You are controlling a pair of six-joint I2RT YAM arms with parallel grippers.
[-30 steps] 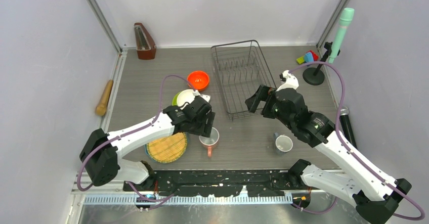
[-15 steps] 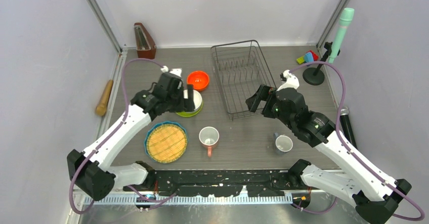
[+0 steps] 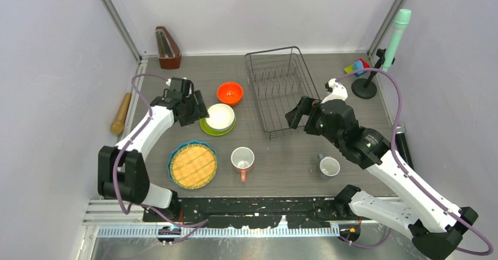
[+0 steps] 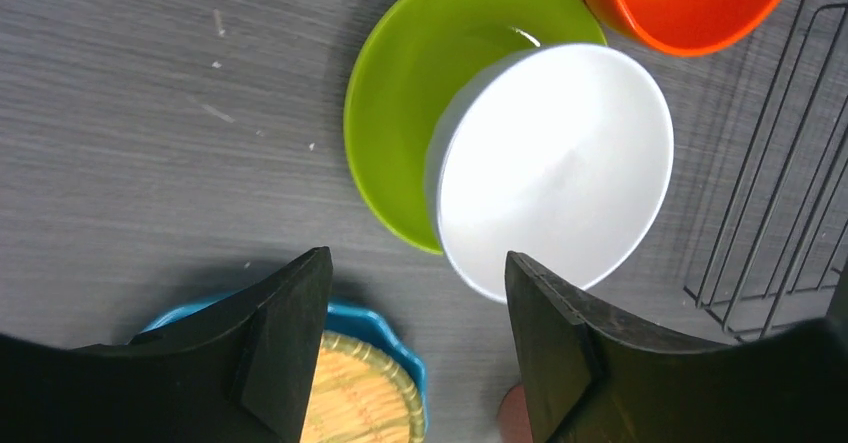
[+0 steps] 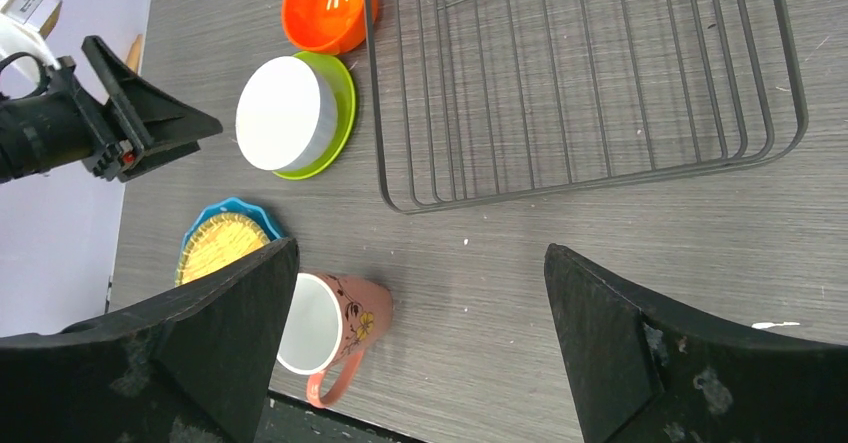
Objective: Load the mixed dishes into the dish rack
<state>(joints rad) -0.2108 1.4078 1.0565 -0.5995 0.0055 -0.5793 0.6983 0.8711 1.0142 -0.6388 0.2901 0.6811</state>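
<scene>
- Counter: all six dishes sit out here. Nothing is loaded, so count the task as not started.
- Dish rack: it sits at the back centre with bare wires and nothing between the prongs. Everything you need goes in here.
- Blue-rimmed plate: flat at front left, well apart from the rack and untouched.
- Lime-green plate: flat, left of the rack, carrying the white bowl. You'll probably have to clear the bowl off first.
- White bowl: upright on the green plate, off-centre toward the rack side.
- Orange bowl: upright just behind the white bowl, near the rack's left wall but apart from it.
- Pink floral mug: on the counter in front of the rack, mouth up in the top view, handle toward you.
- Grey-blue mug: front right, beside the right arm, mouth up.
- Right pincer: released and spread fully wide, holding nothing. It hangs over the counter by the rack's near corner.
- Left pincer: released and partly spread, holding nothing. It hovers just beside the green plate and white bowl and touches neither. My guess is the white bowl is your first pick.
</scene>
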